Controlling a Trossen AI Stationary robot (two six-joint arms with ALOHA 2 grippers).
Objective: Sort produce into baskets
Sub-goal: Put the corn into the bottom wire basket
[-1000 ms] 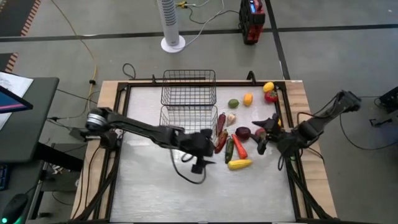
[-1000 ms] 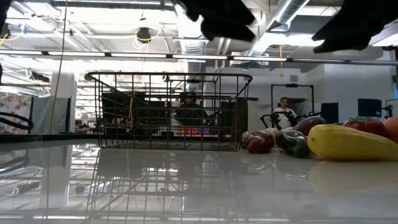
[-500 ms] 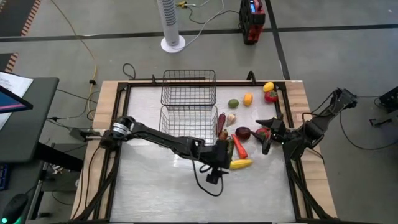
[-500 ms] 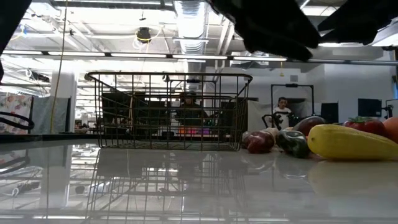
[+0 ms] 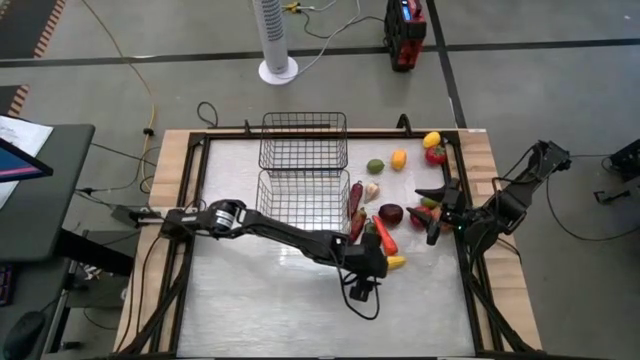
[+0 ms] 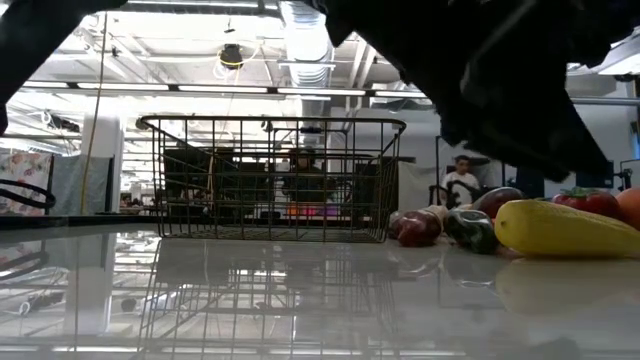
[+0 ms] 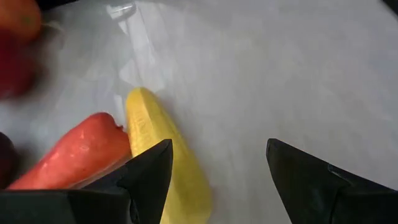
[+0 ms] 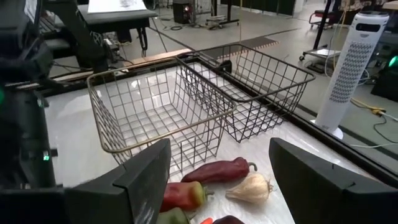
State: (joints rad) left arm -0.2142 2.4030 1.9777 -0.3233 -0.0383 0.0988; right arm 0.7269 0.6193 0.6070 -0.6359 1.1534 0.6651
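My left gripper (image 5: 374, 265) is open, above the table just near-side of the produce pile. In the left wrist view (image 7: 217, 180) the yellow corn (image 7: 166, 163) lies on the table beside one finger, with the orange carrot (image 7: 71, 152) next to it. The corn also shows in the high view (image 5: 396, 263) and the low view (image 6: 560, 228). My right gripper (image 5: 431, 213) is open over the pile's right side, above a red fruit (image 5: 424, 212). Two black wire baskets, one far (image 5: 303, 140) and one near (image 5: 303, 196), stand end to end left of the pile.
The pile holds a dark red long pepper (image 5: 356, 195), a garlic bulb (image 5: 371, 190), a dark round fruit (image 5: 391, 213) and a green long vegetable (image 5: 368, 240). A green fruit (image 5: 375, 166), an orange one (image 5: 399, 158), a yellow one (image 5: 431, 139) and a red one (image 5: 436, 154) lie farther back. People show in the room behind.
My left gripper has gone from beside the near basket toward the table's right and near edges, and now stands by the yellow corn. My right gripper has barely moved. No produce has moved.
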